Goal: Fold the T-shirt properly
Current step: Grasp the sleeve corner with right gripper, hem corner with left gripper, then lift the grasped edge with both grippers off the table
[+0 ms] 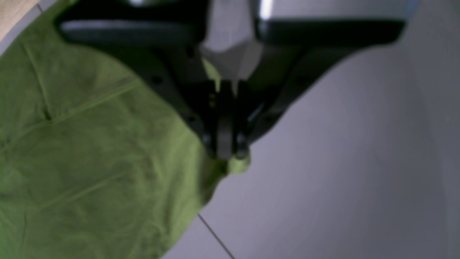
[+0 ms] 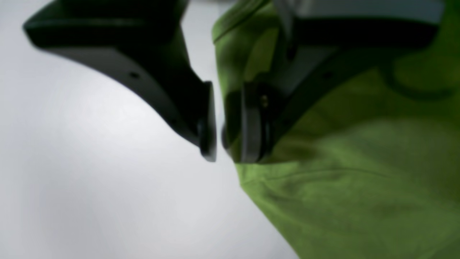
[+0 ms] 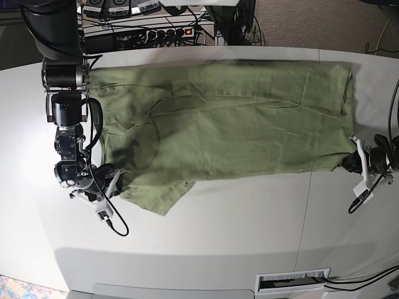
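Observation:
The green T-shirt (image 3: 224,118) lies spread flat across the white table (image 3: 218,237), wrinkled, with a sleeve sticking out at its lower left. My left gripper (image 3: 350,162) is at the shirt's right lower corner. In the left wrist view it (image 1: 226,151) is shut on the shirt's edge (image 1: 90,144), and a bit of fabric pokes out below the tips. My right gripper (image 3: 115,180) is at the shirt's left lower edge. In the right wrist view it (image 2: 217,144) is pinched nearly shut, with the shirt's fabric (image 2: 359,198) running up between the fingers.
A power strip and cables (image 3: 162,31) lie beyond the table's far edge. A seam (image 3: 308,205) runs across the table top at the right. A vent slot (image 3: 293,280) sits at the near edge. Bare table lies in front of the shirt.

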Controlling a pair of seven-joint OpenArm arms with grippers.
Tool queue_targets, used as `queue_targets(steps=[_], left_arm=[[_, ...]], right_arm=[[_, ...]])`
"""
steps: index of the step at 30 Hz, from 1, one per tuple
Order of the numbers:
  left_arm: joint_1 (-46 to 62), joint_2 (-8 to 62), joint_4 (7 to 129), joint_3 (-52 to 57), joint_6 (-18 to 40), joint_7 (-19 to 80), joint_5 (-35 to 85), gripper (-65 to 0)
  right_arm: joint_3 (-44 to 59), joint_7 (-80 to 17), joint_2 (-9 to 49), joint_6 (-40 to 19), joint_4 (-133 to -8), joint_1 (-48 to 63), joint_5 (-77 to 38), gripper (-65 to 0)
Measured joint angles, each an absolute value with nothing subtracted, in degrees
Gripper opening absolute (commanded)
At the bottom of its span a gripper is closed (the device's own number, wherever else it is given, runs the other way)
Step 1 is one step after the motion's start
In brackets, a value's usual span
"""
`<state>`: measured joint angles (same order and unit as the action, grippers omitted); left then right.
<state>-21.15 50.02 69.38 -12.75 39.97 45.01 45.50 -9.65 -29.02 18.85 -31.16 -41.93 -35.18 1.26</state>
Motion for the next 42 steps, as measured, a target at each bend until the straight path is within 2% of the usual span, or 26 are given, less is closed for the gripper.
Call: queue_targets(steps=[3, 9, 16, 23, 26, 29, 32, 33, 35, 36, 39, 42], left_arm=[[-21.15, 50.02, 69.38, -12.75, 39.97, 45.01, 45.5, -65.0], [-21.15, 50.02, 69.38, -12.75, 39.97, 45.01, 45.52, -65.0], [-21.12, 50.87, 69.38, -12.75, 39.99, 45.25, 46.02, -65.0], [-21.15, 54.98, 69.41, -12.75, 39.97, 52.56, 56.95, -65.0], [-21.12, 57.08, 69.43, -12.75, 39.99, 54.68, 62.3, -65.0], [-21.17, 58.17, 69.43, -12.75, 39.99, 55.29, 63.7, -65.0], [-20.97, 57.69, 69.45, -12.75, 39.99, 54.98, 63.7, -65.0], [-20.82, 57.47, 69.43, -12.75, 39.97, 54.7, 63.72, -65.0], [-19.97, 56.84, 69.43, -12.75, 39.97, 54.54, 63.7, -65.0], [-19.42, 56.34, 69.43, -12.75, 39.97, 54.41, 63.68, -65.0], [-17.34, 54.63, 69.43, -12.78, 39.97, 51.96, 60.47, -65.0], [-16.01, 54.15, 69.43, -12.8, 39.94, 49.32, 58.37, -65.0]], right_arm=[[-9.65, -30.55, 18.85, -31.18, -41.87, -35.75, 1.89, -65.0], [-9.65, -32.88, 18.85, -31.16, -42.59, -36.4, 2.74, -65.0], [-9.67, -40.64, 19.0, -31.18, -51.35, -36.51, 2.74, -65.0], [-9.67, -48.6, 19.18, -31.14, -54.61, -36.03, 2.52, -65.0], [-9.67, -51.86, 19.27, -31.14, -55.86, -35.35, -0.95, -65.0], [-9.67, -51.22, 19.25, -31.14, -57.14, -35.22, -3.75, -65.0], [-9.67, -45.91, 19.2, -31.14, -58.06, -35.46, -6.87, -65.0], [-9.65, -44.8, 19.03, -31.14, -58.11, -35.55, -7.57, -64.0], [-9.67, -41.69, 18.52, -31.16, -58.06, -35.38, -7.7, -46.5], [-9.65, -39.75, 18.06, -31.14, -57.91, -35.29, -7.6, -41.0], [-9.69, -32.88, 16.14, -31.33, -57.82, -35.4, -2.68, -39.6], [-9.76, -30.96, 15.03, -31.38, -57.6, -35.9, 1.28, -39.6]])
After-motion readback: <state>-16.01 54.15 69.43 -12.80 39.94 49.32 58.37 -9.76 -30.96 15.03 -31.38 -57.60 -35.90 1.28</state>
